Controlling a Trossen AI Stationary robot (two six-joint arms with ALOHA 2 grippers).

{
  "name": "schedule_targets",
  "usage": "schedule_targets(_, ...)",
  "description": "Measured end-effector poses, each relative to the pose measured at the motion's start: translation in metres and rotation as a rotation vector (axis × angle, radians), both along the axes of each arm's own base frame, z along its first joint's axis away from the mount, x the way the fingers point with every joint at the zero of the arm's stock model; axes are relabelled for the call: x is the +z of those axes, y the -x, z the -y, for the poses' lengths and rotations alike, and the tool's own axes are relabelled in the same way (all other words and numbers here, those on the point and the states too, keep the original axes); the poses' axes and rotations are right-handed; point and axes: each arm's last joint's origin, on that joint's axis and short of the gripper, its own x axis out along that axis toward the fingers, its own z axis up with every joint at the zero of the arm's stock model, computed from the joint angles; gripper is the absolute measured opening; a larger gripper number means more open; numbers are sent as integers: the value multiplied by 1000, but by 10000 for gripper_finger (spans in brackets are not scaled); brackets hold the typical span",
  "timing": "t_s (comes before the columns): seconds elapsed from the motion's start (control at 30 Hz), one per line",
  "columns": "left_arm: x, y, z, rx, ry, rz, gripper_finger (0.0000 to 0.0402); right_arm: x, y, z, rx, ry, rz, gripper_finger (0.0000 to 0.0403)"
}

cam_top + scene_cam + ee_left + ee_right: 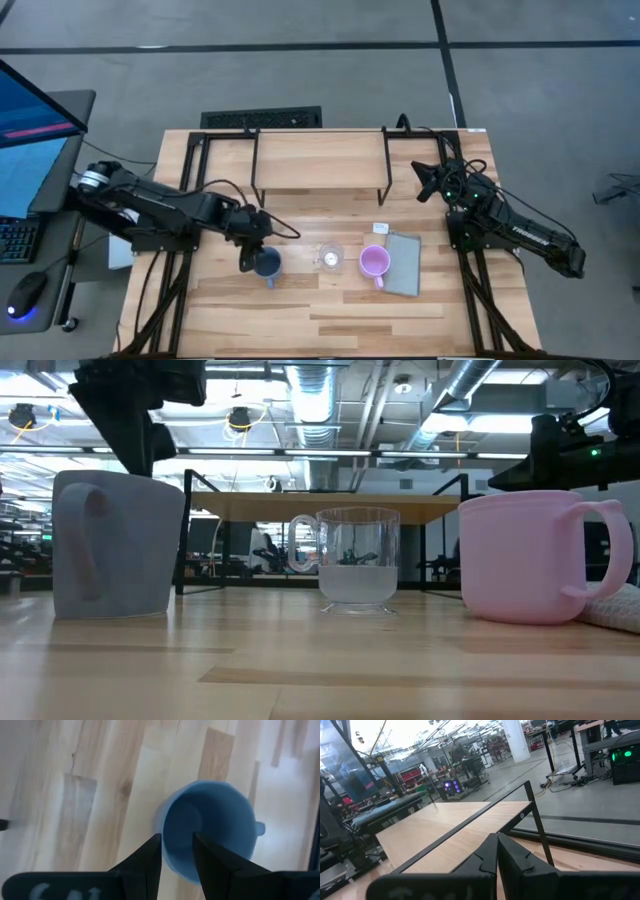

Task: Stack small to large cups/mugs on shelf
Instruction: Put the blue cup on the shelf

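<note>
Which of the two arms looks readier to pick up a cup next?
The left. Its end effector hangs over the blue mug, fingers apart astride the rim. The right end effector waits beside the shelf, fingers together, away from all cups.

The right arm's dark two-finger gripper (pixel 497 851) has its fingers pressed together, tips touching. Just beyond them stands the low shelf of light wooden board on thin black metal legs (pixel 445 827), its top bare. The light wooden counter (pixel 570 857) shows beneath it.
</note>
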Motion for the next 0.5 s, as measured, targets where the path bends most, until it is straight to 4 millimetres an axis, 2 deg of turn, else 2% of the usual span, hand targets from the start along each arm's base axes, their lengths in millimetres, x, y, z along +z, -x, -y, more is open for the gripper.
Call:
schedule_targets(0.17,-1,-13,3,-46,-45,-59,101,0,0,0,0,0,0,33)
schedule_targets(0.5,-20,-26,5,-92,-98,-202,100,0,0,0,0,0,0,33)
